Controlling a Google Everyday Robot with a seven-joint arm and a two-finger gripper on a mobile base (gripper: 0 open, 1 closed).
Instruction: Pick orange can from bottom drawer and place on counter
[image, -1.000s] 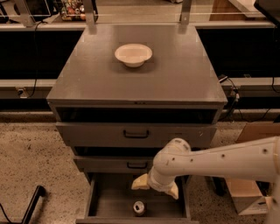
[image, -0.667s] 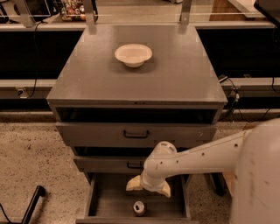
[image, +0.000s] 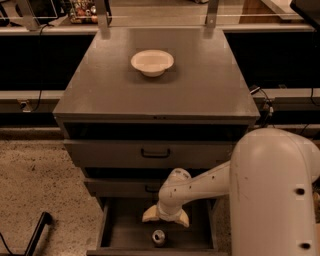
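Orange can stands upright near the front of the open bottom drawer, untouched. We see the gripper just behind and above it, 2 fingers spread wide, holding nothing. Up top, white bowl sits on the counter.

The end effector hung in the open bottom drawer, fingers spread, just beyond the orange can. Bare drawer floor lay left and right of the can. A white bowl stood on the far middle of the desk; the desk's near half lay free.
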